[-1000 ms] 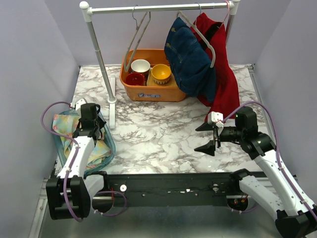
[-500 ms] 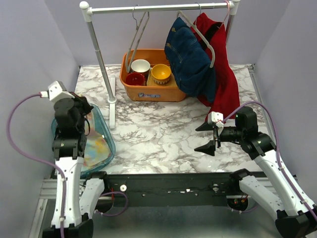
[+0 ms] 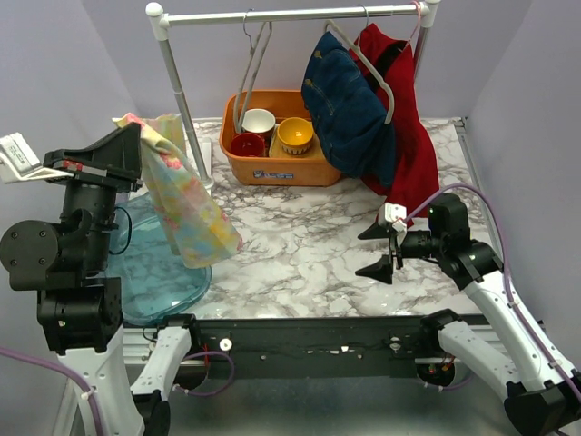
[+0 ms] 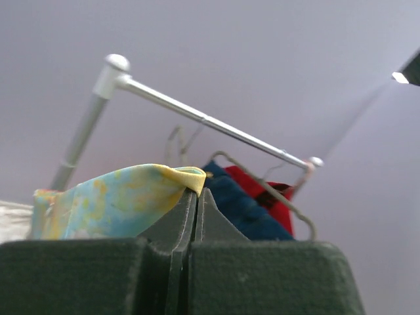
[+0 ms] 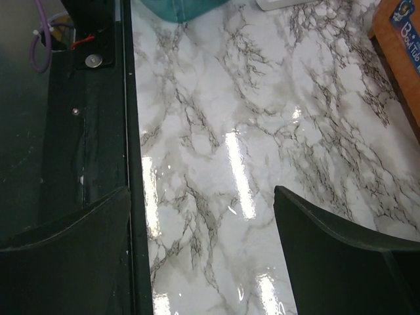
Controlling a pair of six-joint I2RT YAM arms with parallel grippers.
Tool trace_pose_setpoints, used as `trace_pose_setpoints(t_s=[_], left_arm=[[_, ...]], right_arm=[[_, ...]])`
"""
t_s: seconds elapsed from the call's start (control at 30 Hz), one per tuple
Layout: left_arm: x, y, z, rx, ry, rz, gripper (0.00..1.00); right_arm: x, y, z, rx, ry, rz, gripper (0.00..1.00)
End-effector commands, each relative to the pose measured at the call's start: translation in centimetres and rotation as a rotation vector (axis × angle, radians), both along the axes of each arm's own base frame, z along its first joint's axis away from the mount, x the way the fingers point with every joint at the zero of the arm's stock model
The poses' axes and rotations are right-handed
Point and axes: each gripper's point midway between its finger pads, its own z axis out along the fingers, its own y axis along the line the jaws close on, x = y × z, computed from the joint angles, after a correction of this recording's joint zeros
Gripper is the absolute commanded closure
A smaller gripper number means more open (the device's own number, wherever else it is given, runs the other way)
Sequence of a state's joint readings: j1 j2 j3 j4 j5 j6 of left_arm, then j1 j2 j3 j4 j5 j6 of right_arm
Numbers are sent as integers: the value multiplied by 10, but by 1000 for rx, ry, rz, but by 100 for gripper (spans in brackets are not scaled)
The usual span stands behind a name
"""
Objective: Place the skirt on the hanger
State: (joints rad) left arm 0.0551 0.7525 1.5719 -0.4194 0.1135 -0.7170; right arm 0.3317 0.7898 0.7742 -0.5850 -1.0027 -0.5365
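Observation:
My left gripper (image 3: 134, 138) is raised high at the left and shut on the top edge of the skirt (image 3: 186, 204), a pastel yellow, blue and pink cloth that hangs down over the teal bin. In the left wrist view the skirt (image 4: 111, 200) is pinched at the tips of my left gripper (image 4: 196, 191). An empty grey hanger (image 3: 253, 68) hangs on the white rail (image 3: 290, 14), also seen as the hanger (image 4: 178, 141) beyond the cloth. My right gripper (image 3: 380, 250) stands open low over the marble table, nothing between its fingers (image 5: 62, 230).
A teal bin (image 3: 154, 268) sits at the front left. An orange tub (image 3: 281, 163) with three bowls stands under the rail. A blue denim garment (image 3: 349, 113) and a red garment (image 3: 408, 136) hang on hangers at the right. The rack's post (image 3: 186, 118) stands beside the skirt.
My left arm has risen from the teal bin, closed on the skirt and lifted it up and out. My right arm has stayed put.

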Motion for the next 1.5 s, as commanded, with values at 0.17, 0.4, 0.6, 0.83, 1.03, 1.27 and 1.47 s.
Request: trace_pose_setpoints(t_s=[0.17,0.4,0.6,0.83,1.03,1.27,1.47], left_arm=[[-20,-83,7,-25,-55,-526,100],[-27,-126,-25,6,7,-806,100],[-32,-180,-62,66,121,-1023,100],[-40,-263,-113,251,234,-1155,100],[-29,-311,-139,340,273,-1216,100],[-27,-342,-114,370,213,-1304,100],[-36,-338,-106,393,183,-1313,100]], right_arm=[[9,-1,-2,-18,-33,-14,5],[12,-1,-6,-29,-19,-16,5],[14,-2,-7,-36,-22,-24,5],[20,-7,-6,-48,-32,-59,5],[21,-10,-5,-46,-39,-67,5],[25,-12,-6,-53,-42,-88,5],[39,-19,-7,-77,-64,-166,5]])
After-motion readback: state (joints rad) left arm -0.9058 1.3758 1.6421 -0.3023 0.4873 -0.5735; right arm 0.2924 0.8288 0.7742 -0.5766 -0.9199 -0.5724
